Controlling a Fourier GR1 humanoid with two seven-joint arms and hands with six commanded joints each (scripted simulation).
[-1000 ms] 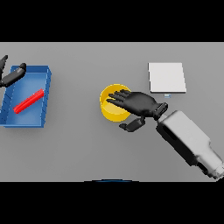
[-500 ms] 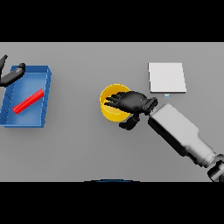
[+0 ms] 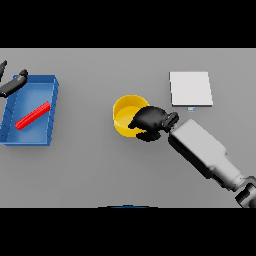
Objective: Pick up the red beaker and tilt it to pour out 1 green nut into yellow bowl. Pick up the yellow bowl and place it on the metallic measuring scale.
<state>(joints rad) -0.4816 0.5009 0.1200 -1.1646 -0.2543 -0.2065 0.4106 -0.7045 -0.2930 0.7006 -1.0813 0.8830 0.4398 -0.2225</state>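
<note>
1. My right robot hand (image 3: 150,121) was curled over the right rim of the yellow bowl (image 3: 125,114), fingers wrapped round that rim, gripping it.
2. My left robot hand (image 3: 13,84) showed at the far left edge, by the top left corner of the blue tray (image 3: 54,104); I could not tell how far open it was.
3. The bowl stood on the table (image 3: 90,170) near the middle; I could not see anything inside it.
4. The red beaker (image 3: 32,115) lay on its side in the tray, slanted.
5. The scale (image 3: 190,88) sat up and to the right of the bowl, apart from it, with bare table between.
6. Bare table lay between tray and bowl and along the near edge.
</note>
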